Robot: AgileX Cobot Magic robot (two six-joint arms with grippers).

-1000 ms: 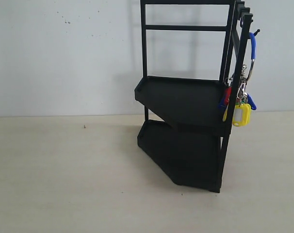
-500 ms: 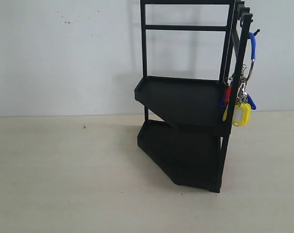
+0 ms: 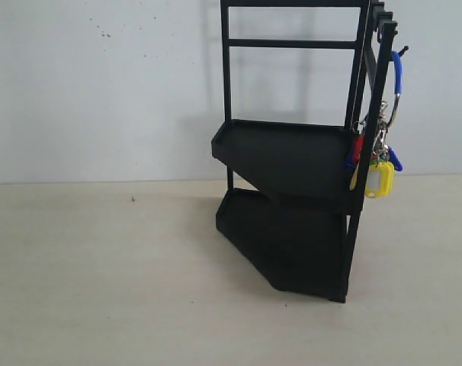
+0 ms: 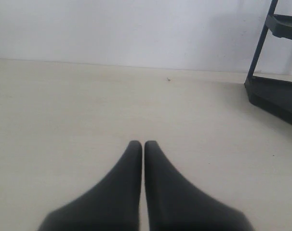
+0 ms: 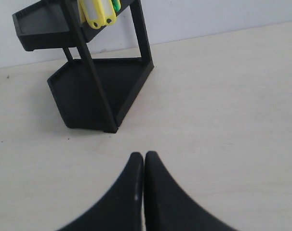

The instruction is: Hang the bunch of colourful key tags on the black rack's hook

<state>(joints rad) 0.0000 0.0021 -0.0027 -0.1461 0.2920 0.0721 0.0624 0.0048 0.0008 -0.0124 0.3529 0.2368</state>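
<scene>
The black rack [image 3: 292,160] stands right of centre on the table, two angular trays between thin uprights. On its front corner upright, the small knob-tipped hook [image 3: 399,53] carries the blue-sleeved ring of the colourful key tag bunch [image 3: 378,175]; the yellow, blue and red tags dangle beside the upper tray. The right wrist view shows the yellow tag [image 5: 96,13] hanging against the rack [image 5: 95,94]. My left gripper [image 4: 143,144] is shut, holding nothing, low over bare table well away from the rack [image 4: 276,91]. My right gripper [image 5: 144,155] is also shut and holds nothing, short of the rack's foot. Neither arm appears in the exterior view.
A pale wooden tabletop [image 3: 101,274] runs back to a white wall [image 3: 101,84]. A small dark speck [image 3: 133,199] lies on the table left of the rack. The rack's base corner [image 5: 110,129] is the nearest obstacle to the right gripper.
</scene>
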